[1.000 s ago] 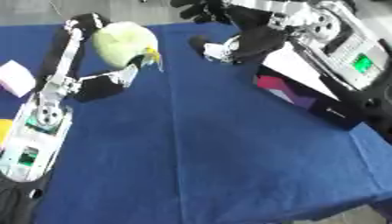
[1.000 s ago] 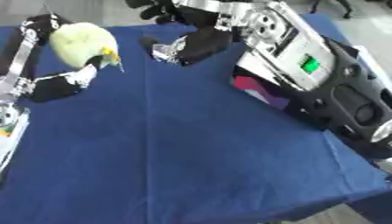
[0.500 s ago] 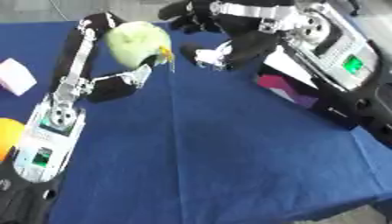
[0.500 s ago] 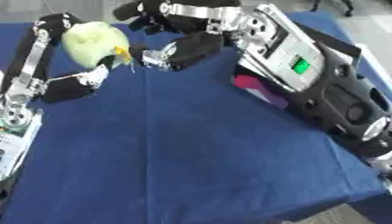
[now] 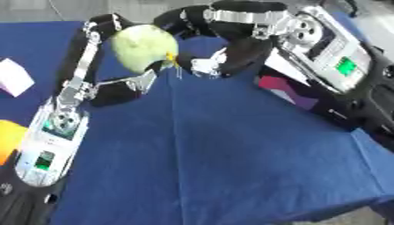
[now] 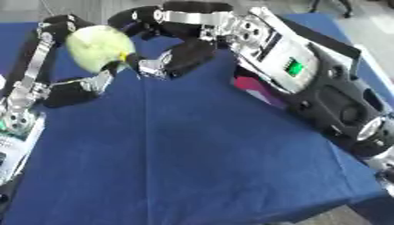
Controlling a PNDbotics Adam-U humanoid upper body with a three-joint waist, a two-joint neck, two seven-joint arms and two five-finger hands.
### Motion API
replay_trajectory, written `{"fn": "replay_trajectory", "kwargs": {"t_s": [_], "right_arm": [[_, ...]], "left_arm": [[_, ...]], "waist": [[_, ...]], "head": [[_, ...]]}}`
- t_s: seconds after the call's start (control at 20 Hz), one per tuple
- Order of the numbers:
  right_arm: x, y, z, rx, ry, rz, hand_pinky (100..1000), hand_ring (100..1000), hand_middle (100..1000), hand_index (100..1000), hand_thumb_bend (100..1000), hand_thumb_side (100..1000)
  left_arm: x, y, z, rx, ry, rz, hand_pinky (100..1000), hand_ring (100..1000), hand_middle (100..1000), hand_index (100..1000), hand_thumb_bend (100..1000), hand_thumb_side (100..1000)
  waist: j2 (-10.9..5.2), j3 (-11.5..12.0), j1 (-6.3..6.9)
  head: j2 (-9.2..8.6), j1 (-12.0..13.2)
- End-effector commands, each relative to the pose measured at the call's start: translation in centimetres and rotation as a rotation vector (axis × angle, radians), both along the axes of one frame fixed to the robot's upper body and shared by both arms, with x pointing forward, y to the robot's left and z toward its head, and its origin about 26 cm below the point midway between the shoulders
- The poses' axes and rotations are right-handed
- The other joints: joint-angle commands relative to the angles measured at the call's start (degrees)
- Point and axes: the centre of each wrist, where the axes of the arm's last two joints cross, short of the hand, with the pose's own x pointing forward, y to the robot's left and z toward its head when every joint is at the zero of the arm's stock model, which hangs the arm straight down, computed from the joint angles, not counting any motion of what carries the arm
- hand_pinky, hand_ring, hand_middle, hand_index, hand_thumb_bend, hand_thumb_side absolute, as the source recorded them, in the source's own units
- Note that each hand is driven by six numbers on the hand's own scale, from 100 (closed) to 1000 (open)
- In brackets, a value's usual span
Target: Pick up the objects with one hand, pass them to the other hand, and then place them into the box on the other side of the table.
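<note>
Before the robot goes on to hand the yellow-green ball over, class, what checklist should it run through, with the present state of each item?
1. Yellow-green ball held by the left hand: ok, fingers curl round its lower side.
2. Ball lifted off the blue table: ok, as far as the views show.
3. Right hand near the ball: ok, it sits just beside it.
4. Right hand gripping the ball: not ok, no grasp visible yet.
5. Right hand fingers ready to receive: ok, held open.
6. Target box on the far side: ok, a box is partly visible under the right forearm.
</note>
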Motion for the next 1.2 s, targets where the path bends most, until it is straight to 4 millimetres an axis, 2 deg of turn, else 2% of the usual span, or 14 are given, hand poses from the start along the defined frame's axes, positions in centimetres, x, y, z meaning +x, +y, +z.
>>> {"fn": "replay_trajectory", "kwargs": {"t_s": [0.05,0.4,0.5,0.65,0.9,1.1,1.2], "right_arm": [[0.0,-0.2,0.8,-0.018,-0.035,-0.006,986,991,1000,1000,100,436],[0.1,-0.1,0.6,-0.016,-0.019,-0.008,980,981,1000,1000,100,474],[0.1,-0.1,0.6,-0.009,-0.008,-0.013,976,968,995,965,100,464],[0.2,-0.1,0.6,0.007,0.008,-0.025,965,920,899,875,100,390],[0.3,-0.2,0.4,0.030,0.006,-0.053,940,833,760,762,100,184],[0.3,-0.2,0.3,0.053,0.002,-0.070,931,805,718,745,100,166],[0.2,-0.2,0.3,0.061,0.002,-0.072,927,793,683,728,100,136]], "left_arm": [[-0.5,-0.8,1.4,-0.025,-0.046,-0.049,744,740,553,531,100,225],[-0.7,-1.5,1.2,-0.020,-0.043,-0.070,743,742,554,535,100,228],[-0.7,-1.8,1.1,-0.019,-0.036,-0.073,742,742,554,536,100,232],[-0.7,-2.1,1.0,-0.028,-0.027,-0.082,740,742,553,542,100,238],[-1.0,-2.6,0.8,-0.065,-0.020,-0.113,736,738,551,573,100,249],[-1.0,-2.6,0.7,-0.098,-0.019,-0.114,732,734,548,610,100,227],[-1.0,-2.6,0.7,-0.108,-0.022,-0.106,730,730,545,624,198,208]], "waist": [[0.09,0.0,-0.69],[0.40,0.1,-0.75],[0.47,0.1,-0.76],[0.62,0.1,-0.75],[0.72,0.1,-0.75],[0.63,0.1,-0.79],[0.59,0.1,-0.80]], "head": [[-0.65,-0.4],[-0.47,-0.8],[-0.40,-0.8],[-0.33,-1.0],[-0.05,-1.4],[0.00,-1.6],[-0.02,-1.6]]}}
